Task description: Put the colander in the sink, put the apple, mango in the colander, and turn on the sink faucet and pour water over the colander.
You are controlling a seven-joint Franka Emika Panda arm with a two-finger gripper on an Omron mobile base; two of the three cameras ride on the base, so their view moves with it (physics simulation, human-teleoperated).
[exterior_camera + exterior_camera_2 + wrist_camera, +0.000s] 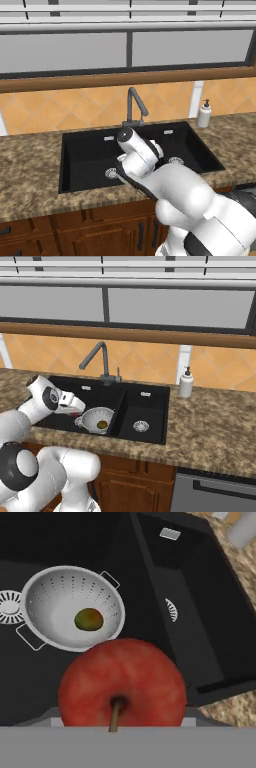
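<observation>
No readable text, label, brand, number or sign is found on anything in the pictures; the soap dispenser (186, 383), the sink (150, 401) and the faucet (97, 358) are all seen unmarked

Speckled brown granite counter (30, 170) across the width. Behind it, diagonal orange-tan tile backsplash (75, 107), topped by a wooden sill (100, 80). Above, wide window (65, 50) with grey panes, dark frame, one upright mullion near centre; pale horizontal bands at 12 o'clock. White soap dispenser (186, 383) on the counter at 3 o'clock. Brown wood cabinet doors (100, 235) with dark handles below. Grey appliance front (220, 493) at 5 o'clock. Even, flat light.
</observation>
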